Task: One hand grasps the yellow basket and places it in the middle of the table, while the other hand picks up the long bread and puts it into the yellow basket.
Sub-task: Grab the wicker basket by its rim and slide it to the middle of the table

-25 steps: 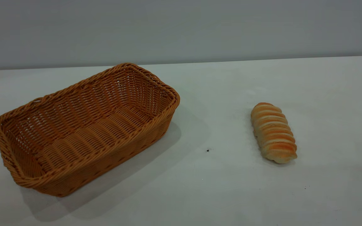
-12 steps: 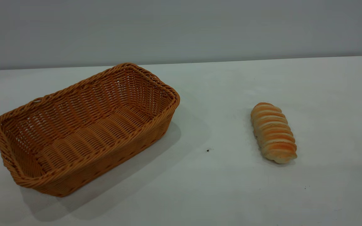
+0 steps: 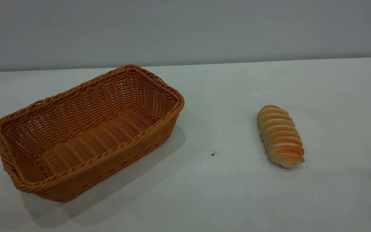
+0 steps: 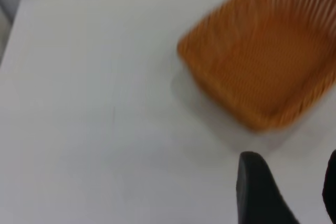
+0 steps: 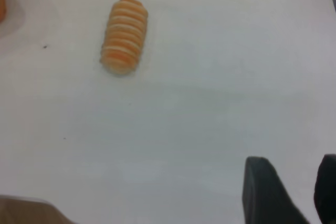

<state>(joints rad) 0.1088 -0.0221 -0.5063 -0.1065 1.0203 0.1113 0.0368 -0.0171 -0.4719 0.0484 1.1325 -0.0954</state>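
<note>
The yellow basket (image 3: 85,132) stands empty on the left part of the white table (image 3: 224,193), one corner turned toward the back. It also shows in the left wrist view as the basket (image 4: 268,51). The long bread (image 3: 280,136) lies flat on the right part of the table, well apart from the basket; in the right wrist view the bread (image 5: 124,35) is far off. My left gripper (image 4: 292,179) hovers open over bare table short of the basket. My right gripper (image 5: 294,182) is open over bare table, far from the bread. Neither gripper shows in the exterior view.
A small dark speck (image 3: 213,154) marks the table between basket and bread. A plain grey wall (image 3: 185,29) runs behind the table's far edge. Wide bare tabletop lies between the two objects and in front of them.
</note>
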